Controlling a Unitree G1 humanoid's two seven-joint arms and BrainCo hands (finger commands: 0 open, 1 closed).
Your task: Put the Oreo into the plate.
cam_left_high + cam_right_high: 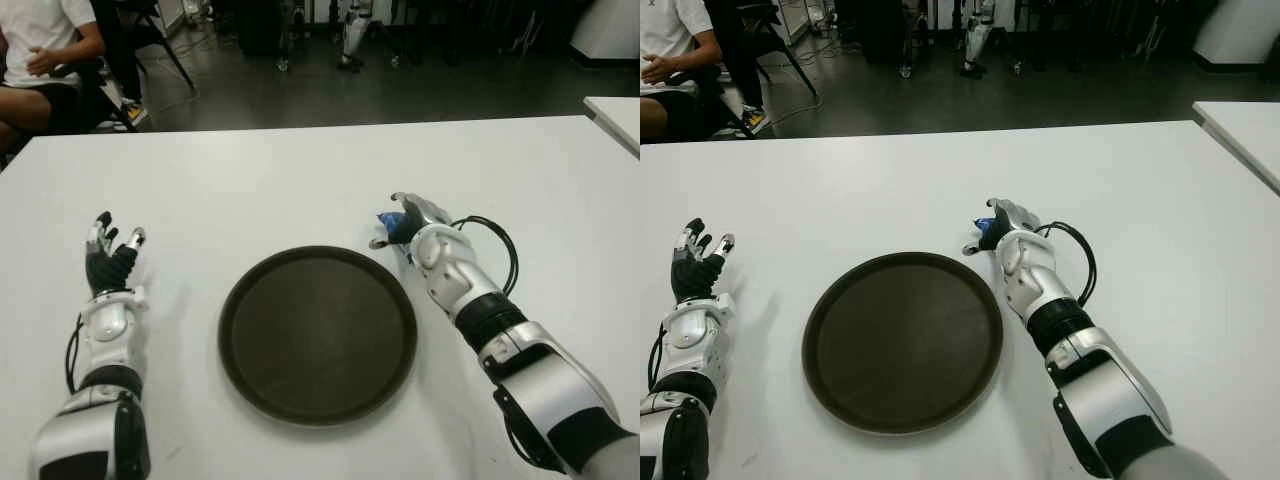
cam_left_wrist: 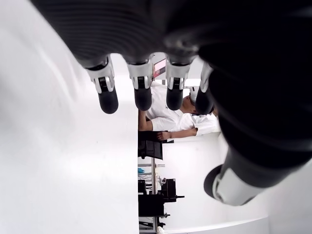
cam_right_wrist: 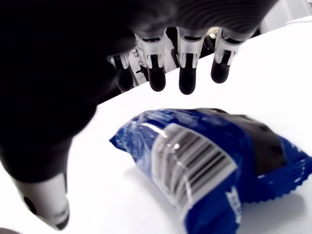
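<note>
A: Your right hand [image 1: 398, 222] is over the Oreo [image 3: 214, 158], fingers spread, not gripping; the blue packet lies on the table [image 1: 300, 180] just beyond the plate [image 1: 318, 333], at its right edge.

B: And your left hand [image 1: 110, 255], left of the plate, is relaxed, holding nothing.

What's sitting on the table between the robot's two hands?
Only the round dark plate, empty, between the left hand and right hand, as both eye views show.
</note>
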